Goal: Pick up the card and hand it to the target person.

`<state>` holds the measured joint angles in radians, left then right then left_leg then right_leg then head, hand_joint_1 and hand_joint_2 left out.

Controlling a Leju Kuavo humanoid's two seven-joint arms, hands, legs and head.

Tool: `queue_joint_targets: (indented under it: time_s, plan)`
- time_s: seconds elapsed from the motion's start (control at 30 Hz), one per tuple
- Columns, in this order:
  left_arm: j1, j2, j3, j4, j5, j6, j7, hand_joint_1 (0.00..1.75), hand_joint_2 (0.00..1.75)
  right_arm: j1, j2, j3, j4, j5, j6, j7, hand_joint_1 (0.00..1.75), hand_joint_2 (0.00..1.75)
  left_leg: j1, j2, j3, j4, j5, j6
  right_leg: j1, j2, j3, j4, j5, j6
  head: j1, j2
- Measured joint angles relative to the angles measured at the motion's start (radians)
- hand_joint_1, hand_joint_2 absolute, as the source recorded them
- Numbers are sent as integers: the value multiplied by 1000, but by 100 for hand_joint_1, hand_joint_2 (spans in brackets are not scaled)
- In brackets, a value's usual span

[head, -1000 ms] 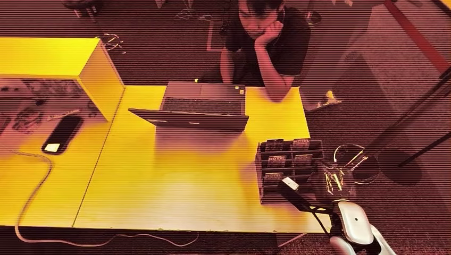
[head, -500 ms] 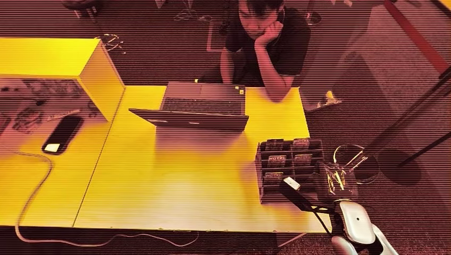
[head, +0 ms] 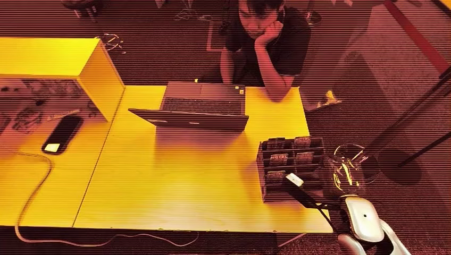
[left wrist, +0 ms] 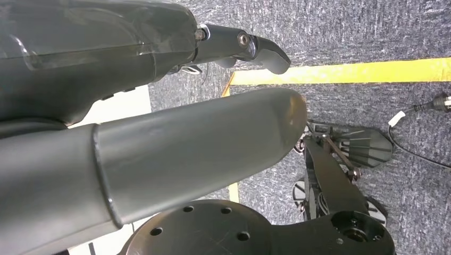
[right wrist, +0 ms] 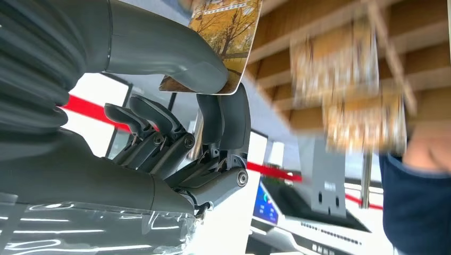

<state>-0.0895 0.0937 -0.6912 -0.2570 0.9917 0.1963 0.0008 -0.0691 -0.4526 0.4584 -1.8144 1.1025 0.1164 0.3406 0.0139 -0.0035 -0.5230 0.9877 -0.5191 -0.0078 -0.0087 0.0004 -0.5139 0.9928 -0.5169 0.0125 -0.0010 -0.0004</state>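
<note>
— Where was the card (right wrist: 223,40)?
— Pinched between thumb and fingers of the right hand (right wrist: 175,117), just beside the card rack (head: 293,164) on the tabletop (head: 186,186).
— And the left hand (left wrist: 159,106)?
— Holding nothing, fingers apart.

The autumn-tree printed card (right wrist: 223,37) is cut off by the right wrist picture's edge and partly hidden behind the thick grey thumb (right wrist: 170,53), while the wooden compartmented card rack (right wrist: 345,101) is blurred.
</note>
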Motion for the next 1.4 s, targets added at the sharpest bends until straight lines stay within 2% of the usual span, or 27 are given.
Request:
queue_joint_targets:
  time_s: [0.33, 0.47, 0.57, 0.87, 1.4]
  plan:
    - [0, 0, 0, 3, 3, -5, -4, 0, 0, -131, -87, -57, -314, -74, 149, 29, 175, 175, 0, 0, 0, 0, 0, 0, 0, 0, 0, 0, 0, 0, 0, 0]
    - [0, 1, 0, 3, -7, -15, -4, 0, 0, -196, -108, -60, -369, -102, 159, 20, 175, 175, 0, 0, 0, 0, 0, 0, 0, 0, 0, 0, 0, 0, 0, 0]
    - [0, 2, 0, 3, -20, -30, -4, 0, 0, -235, -111, -51, -368, -126, 132, -9, 175, 175, 0, 0, -1, 0, 0, 0, 0, 0, 0, 0, 0, 0, 0, 0]
    - [-2, 11, 0, 3, -54, -69, -5, 0, 0, -365, -97, -7, -182, -151, 29, -95, 175, 175, 0, -1, -2, 0, 0, 0, 0, -1, 0, 0, 0, 0, 0, 0]
    - [-5, 16, -6, 4, -71, -90, 0, 0, 0, -515, 4, 72, 185, -129, -35, -133, 175, 175, 0, -3, -3, 0, 0, 0, 0, -2, -1, 1, 0, 0, 0, 0]
